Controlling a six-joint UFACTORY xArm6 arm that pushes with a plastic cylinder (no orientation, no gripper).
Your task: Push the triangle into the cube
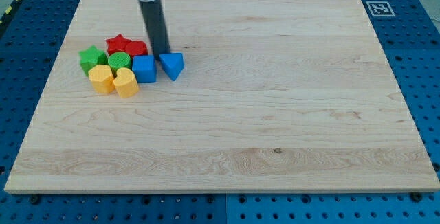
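My tip (162,52) stands just above the gap between the blue cube (144,69) and the blue triangle (172,65); no jaws exist, so the triangle waits unpushed.

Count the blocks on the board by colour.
Red: 2, star and red block
Green: 2, star and green block
Yellow: 2, hexagon and heart
Blue: 2, cube and triangle
Total: 8

The wooden board (275,114) carries blocks clustered at the view's upper left, seemingly eight.
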